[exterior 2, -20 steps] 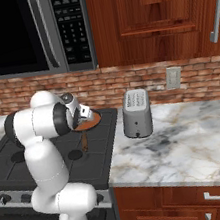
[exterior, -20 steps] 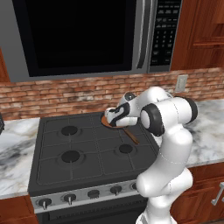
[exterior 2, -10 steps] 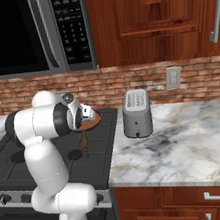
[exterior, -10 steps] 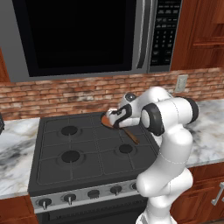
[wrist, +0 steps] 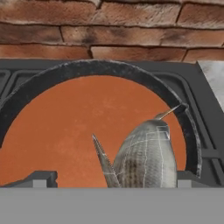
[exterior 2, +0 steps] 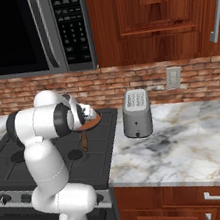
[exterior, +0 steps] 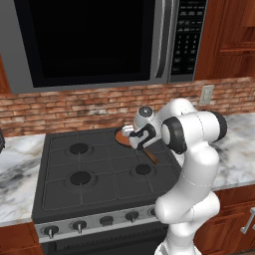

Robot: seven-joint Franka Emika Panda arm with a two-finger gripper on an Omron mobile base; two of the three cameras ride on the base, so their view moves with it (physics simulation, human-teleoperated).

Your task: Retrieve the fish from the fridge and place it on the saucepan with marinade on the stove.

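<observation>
Brick backs the stove [exterior: 94,174]. Over the saucepan [wrist: 26,92] of marinade [wrist: 74,127], the pincer [wrist: 111,179] is released (jaws wide); the fish [wrist: 146,157] lies between them.

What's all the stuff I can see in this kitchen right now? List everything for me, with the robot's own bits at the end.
Stove: one, dark grey, four burners, silver knob panel in front.
Saucepan: one, dark rim, on the back right burner, brown handle pointing forward.
Marinade: one reddish-brown layer filling the pan.
Fish: one, silvery-grey, over the marinade by the claw.
Microwave: one, black and silver, above the stove.
Toaster: one, silver, on the counter right of the stove.
Counter: marbled white, both sides of the stove.
Brick wall: reddish, behind the counter.
Cabinets: dark red wood, above and below.
Robot arm: one, white.
Claw: one, open, over the pan.
</observation>
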